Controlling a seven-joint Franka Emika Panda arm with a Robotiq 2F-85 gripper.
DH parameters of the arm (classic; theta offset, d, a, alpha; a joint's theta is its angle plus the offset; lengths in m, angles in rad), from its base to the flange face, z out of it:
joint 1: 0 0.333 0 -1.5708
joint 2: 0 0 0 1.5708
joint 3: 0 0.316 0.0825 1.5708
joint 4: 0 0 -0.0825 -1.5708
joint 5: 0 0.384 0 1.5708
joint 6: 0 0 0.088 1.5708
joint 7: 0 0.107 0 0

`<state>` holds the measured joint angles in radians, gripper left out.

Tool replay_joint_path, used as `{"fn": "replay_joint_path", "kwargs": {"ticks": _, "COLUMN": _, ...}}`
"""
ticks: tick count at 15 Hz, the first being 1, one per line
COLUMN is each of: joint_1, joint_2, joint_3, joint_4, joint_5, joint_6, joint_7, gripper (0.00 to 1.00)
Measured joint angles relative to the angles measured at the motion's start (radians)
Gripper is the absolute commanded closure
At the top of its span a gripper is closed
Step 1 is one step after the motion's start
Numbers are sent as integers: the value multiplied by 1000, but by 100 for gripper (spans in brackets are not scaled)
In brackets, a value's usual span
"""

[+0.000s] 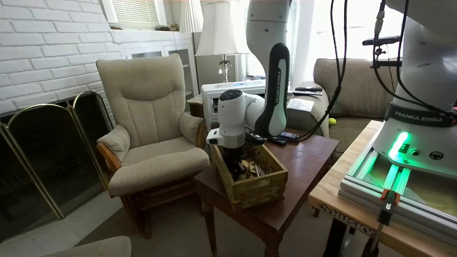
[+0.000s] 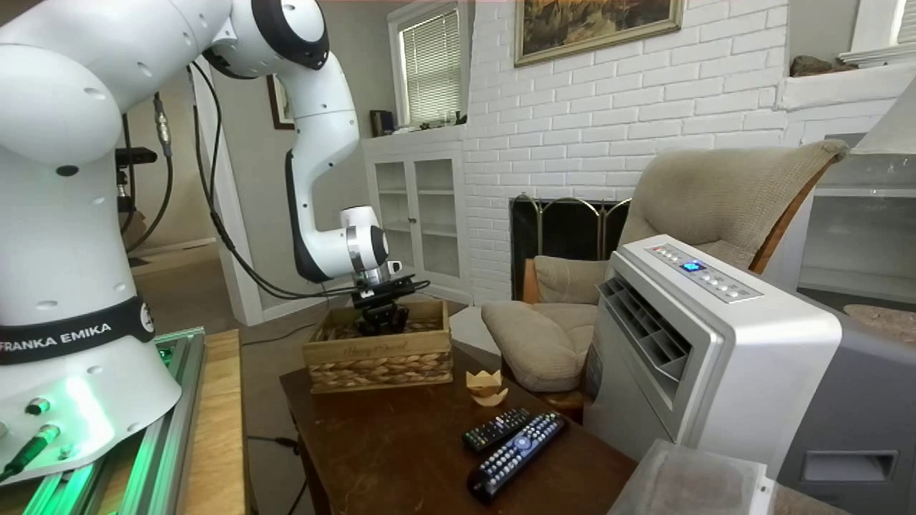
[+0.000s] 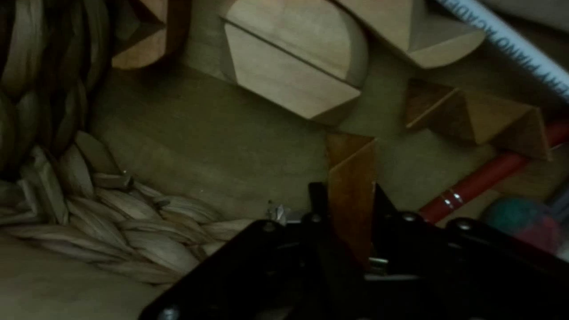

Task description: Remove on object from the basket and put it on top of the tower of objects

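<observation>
The brown woven basket (image 1: 262, 191) stands on the side table; its wall also shows in an exterior view (image 2: 379, 365) and the wrist view (image 3: 146, 231). My gripper (image 3: 346, 195) points down inside the basket, as both exterior views show (image 1: 235, 167) (image 2: 383, 322). Its fingers are closing on an orange-brown wooden block (image 3: 351, 173), which stands up between them. Pale wooden blocks (image 3: 293, 58) and a brown zigzag block (image 3: 480, 115) lie in the basket. The tower (image 2: 486, 386), a crown-shaped piece on a curved piece, stands on the table beside the basket.
A red pen (image 3: 480, 186), a white lettered pencil (image 3: 515, 44) and a teal-and-pink ball (image 3: 524, 222) lie in the basket. Two remotes (image 2: 515, 450) lie on the table (image 2: 386, 443). A white appliance (image 2: 715, 357) and an armchair (image 1: 153, 117) stand close by.
</observation>
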<state>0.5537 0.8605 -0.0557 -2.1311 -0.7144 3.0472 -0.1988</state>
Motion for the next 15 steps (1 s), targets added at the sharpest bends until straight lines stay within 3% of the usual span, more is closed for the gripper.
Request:
{"fn": "replay_joint_path", "kwargs": {"ticks": 7, "joint_1": -29, "joint_2": -59, "joint_3": 28, "joint_4": -57, "joint_5": 0, "joint_6": -4, "joint_7": 0, "gripper": 94}}
{"fn": "replay_joint_path", "kwargs": {"ticks": 15, "joint_1": -84, "joint_2": -303, "joint_3": 64, "joint_4": -245, "joint_5": 1, "joint_6": -33, "joint_7": 0, "gripper": 94}}
